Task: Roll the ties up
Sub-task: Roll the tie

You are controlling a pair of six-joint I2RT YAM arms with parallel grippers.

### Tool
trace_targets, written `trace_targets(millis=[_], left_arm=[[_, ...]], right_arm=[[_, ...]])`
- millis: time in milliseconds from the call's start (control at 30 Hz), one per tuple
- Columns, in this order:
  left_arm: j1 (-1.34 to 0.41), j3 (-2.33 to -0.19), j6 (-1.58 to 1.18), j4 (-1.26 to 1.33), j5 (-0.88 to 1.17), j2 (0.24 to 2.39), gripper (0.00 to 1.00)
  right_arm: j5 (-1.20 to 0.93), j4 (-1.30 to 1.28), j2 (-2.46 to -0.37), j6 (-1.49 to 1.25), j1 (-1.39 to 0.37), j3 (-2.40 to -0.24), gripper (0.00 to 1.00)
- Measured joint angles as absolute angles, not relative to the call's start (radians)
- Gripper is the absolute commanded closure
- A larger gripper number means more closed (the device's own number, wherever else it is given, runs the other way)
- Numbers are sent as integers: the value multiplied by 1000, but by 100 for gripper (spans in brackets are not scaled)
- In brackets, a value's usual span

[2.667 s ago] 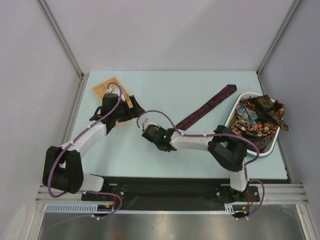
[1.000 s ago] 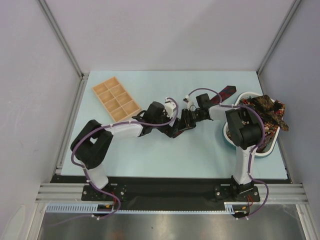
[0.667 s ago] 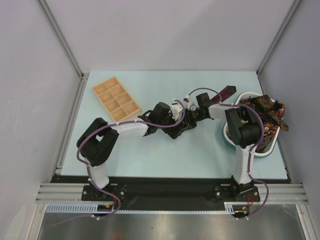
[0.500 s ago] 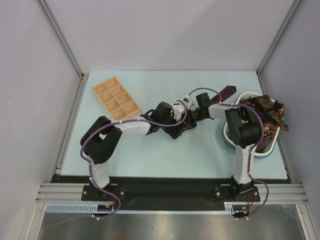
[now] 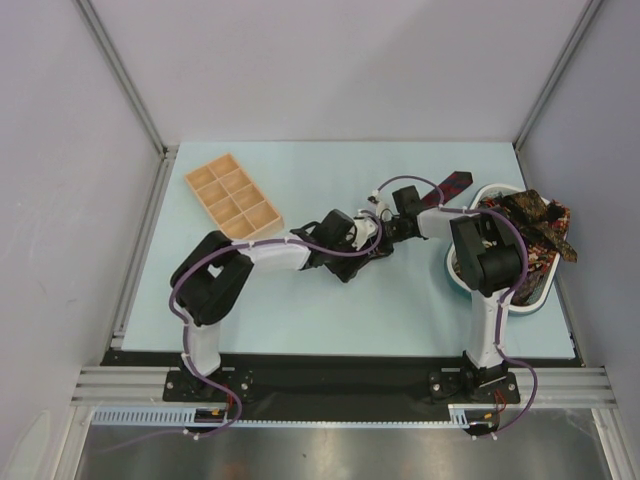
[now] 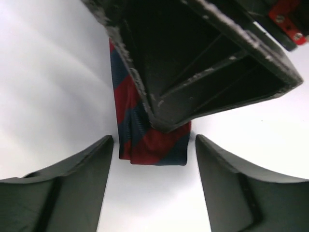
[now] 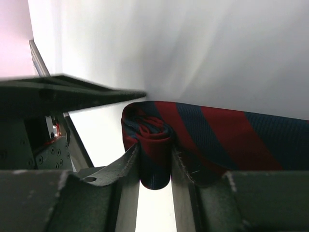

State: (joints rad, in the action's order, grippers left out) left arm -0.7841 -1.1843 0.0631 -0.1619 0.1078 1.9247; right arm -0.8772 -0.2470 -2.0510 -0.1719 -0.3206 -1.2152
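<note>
A dark navy tie with red diagonal stripes lies on the table; its wide end [image 5: 452, 184] shows at the back right. My right gripper [image 5: 383, 238] is shut on the tie's rolled-up end [image 7: 153, 145], with the roll pinched between its fingers [image 7: 126, 166]. The flat strip [image 7: 241, 137] leads away to the right. My left gripper [image 5: 362, 256] is open and faces the right one. The tie's folded end [image 6: 152, 145] lies just ahead of its fingers [image 6: 72, 179], under the right gripper's body [image 6: 203, 63]. It touches nothing.
A white basket [image 5: 535, 298] at the right edge holds a heap of several patterned ties [image 5: 520, 235]. A wooden compartment tray [image 5: 232, 198] sits at the back left. Both arms meet over the table's middle. Walls stand on three sides.
The left arm has left the wooden tray and swung right to the table's middle, closing on the right gripper. The right gripper has moved up to the tie, and less tie now shows.
</note>
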Motion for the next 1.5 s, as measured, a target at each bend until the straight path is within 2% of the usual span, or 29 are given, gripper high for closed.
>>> trace_targets(millis=[133,267,400,533,567,633,667,700,733,767,900,1200,1333,1500], left_arm=[[-806,-1189,78,-185,67,1925,40],[-809,-1203,80,-212,54,1929,47],[-810,-1209,80,-222,52,1931,49],[-811,-1218,80,-233,50,1936,50],[-812,-1221,80,-234,49,1937,49],[-812,-1221,80,-235,47,1937,43],[-812,-1221,80,-235,47,1937,37],[-812,-1221,80,-235,47,1937,34],[-812,-1222,79,-235,47,1937,25],[-812,-1222,80,-235,47,1937,22],[-812,-1225,80,-236,47,1937,14],[-812,-1306,79,-217,40,1983,17],[-812,-1314,77,-209,37,2008,26],[-812,-1332,70,-207,39,2026,28]], right_arm=[[-877,-208,-2047,-189,-318,-1192,62],[-879,-196,-2039,-203,-316,-1185,50],[-863,-187,-2021,-210,-319,-1173,50],[-826,-171,-2003,-215,-317,-1153,61],[-823,-166,-2003,-218,-315,-1149,66],[-815,-160,-2003,-224,-312,-1145,69],[-813,-159,-2003,-227,-311,-1144,73],[-812,-158,-2003,-228,-310,-1143,73],[-811,-158,-2003,-230,-308,-1143,74],[-811,-158,-2003,-232,-307,-1143,74],[-810,-159,-2003,-232,-306,-1143,74],[-809,-159,-2003,-232,-306,-1143,75],[-809,-159,-2003,-232,-306,-1143,74],[-810,-159,-2003,-233,-306,-1143,74]])
